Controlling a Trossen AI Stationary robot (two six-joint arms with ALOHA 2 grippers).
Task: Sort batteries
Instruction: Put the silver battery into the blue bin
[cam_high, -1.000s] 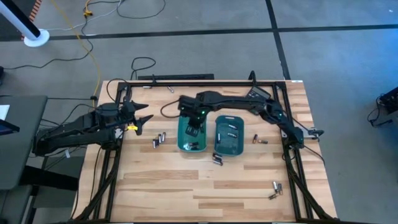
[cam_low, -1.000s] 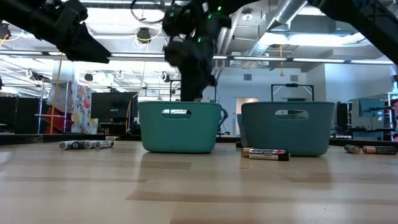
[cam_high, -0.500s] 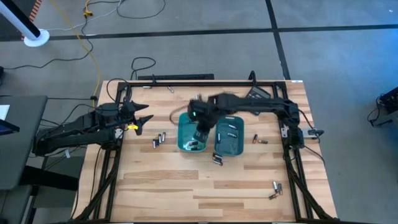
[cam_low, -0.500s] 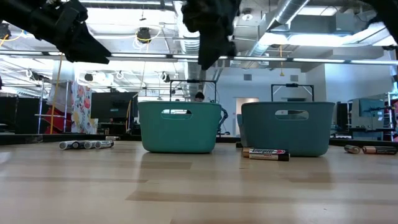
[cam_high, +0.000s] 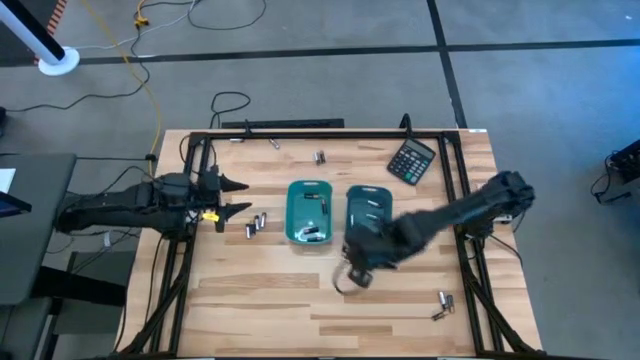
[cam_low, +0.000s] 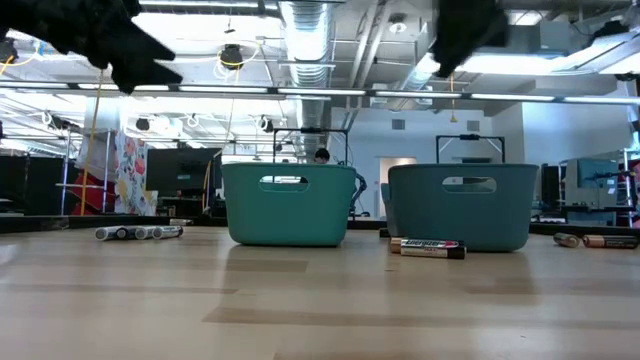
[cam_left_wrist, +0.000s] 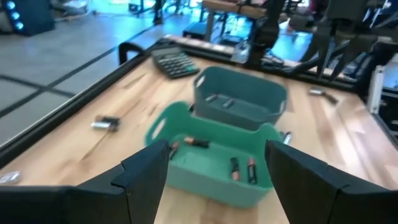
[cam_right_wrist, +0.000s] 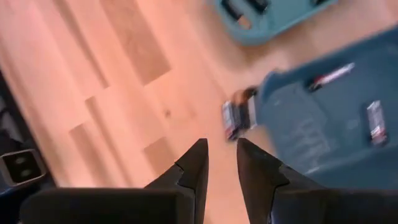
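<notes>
Grey floor (cam_high: 320, 85) all round the wooden table (cam_high: 300, 300), crossed by dark seam lines; a yellow cable (cam_high: 150, 80) and black cables (cam_high: 60, 95) trailing over it at the far left, beside a round white base (cam_high: 58, 63); a dark grey desk (cam_high: 30, 230) just left of the table. Overhead in the low view, an open ceiling with silver ducts (cam_low: 310, 25) and long bright light strips (cam_low: 330, 92); farther back, pale walls, black metal frames (cam_low: 465, 150), dark screens (cam_low: 180, 165) and a colourful hanging (cam_low: 125, 165) at the left.
</notes>
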